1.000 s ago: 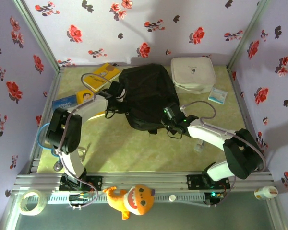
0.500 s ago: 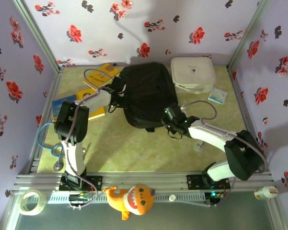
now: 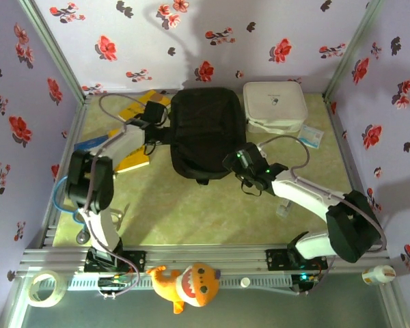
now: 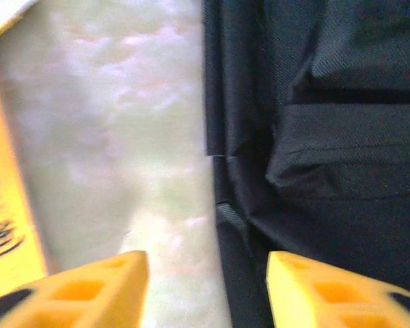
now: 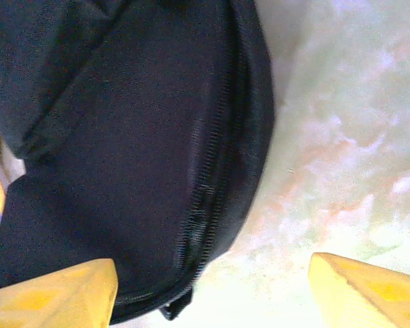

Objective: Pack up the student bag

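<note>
A robot test booth: flowered paper walls (image 3: 260, 68) enclose a green surface (image 3: 191, 212), with an aluminium rail (image 3: 205, 256) at the front.

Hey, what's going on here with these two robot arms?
Two robot arms are working on a black backpack lying on the table. The left gripper is open at the bag's left edge and the right gripper is open at its near right corner. A yellow book and a white case lie beside it.

zip case (image 3: 274, 104) right of student bag (image 3: 205, 131)
</note>
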